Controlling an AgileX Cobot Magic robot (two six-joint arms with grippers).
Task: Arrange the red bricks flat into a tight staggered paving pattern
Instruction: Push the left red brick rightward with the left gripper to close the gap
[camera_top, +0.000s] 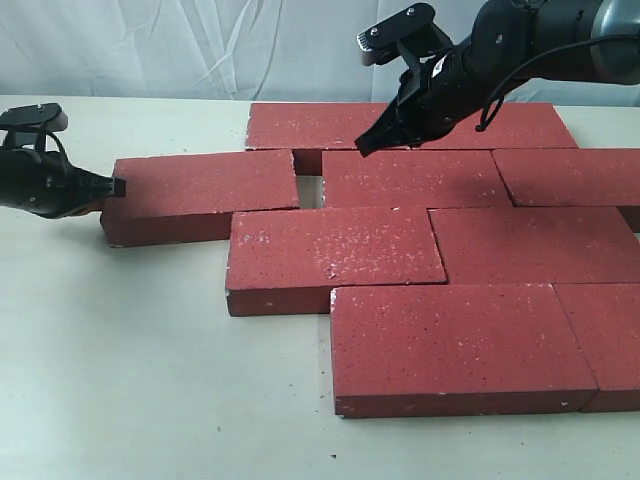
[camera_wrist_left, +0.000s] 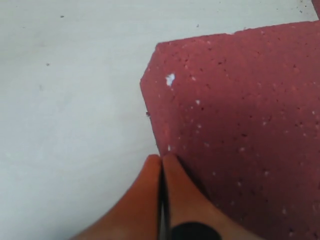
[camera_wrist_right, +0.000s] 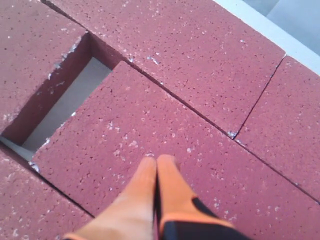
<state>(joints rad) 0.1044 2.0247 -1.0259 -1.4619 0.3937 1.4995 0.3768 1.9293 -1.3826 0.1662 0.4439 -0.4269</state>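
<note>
Several dark-red speckled bricks lie flat in staggered rows on the pale table. The leftmost brick (camera_top: 200, 192) (camera_wrist_left: 240, 125) stands apart from its row neighbour (camera_top: 415, 178) (camera_wrist_right: 165, 135), with a narrow gap (camera_top: 309, 185) (camera_wrist_right: 65, 105) between them. My left gripper (camera_top: 112, 186) (camera_wrist_left: 162, 157) is shut and empty, its tips touching that leftmost brick's left end. My right gripper (camera_top: 364, 148) (camera_wrist_right: 157, 159) is shut and empty too, its tips well above the neighbour brick's top.
Back-row bricks (camera_top: 310, 125) lie behind the gap. A front-row brick (camera_top: 455, 345) and a middle brick (camera_top: 335, 258) sit nearer the camera. Bare table (camera_top: 120, 340) extends left and front. A white wrinkled backdrop (camera_top: 150, 45) hangs behind.
</note>
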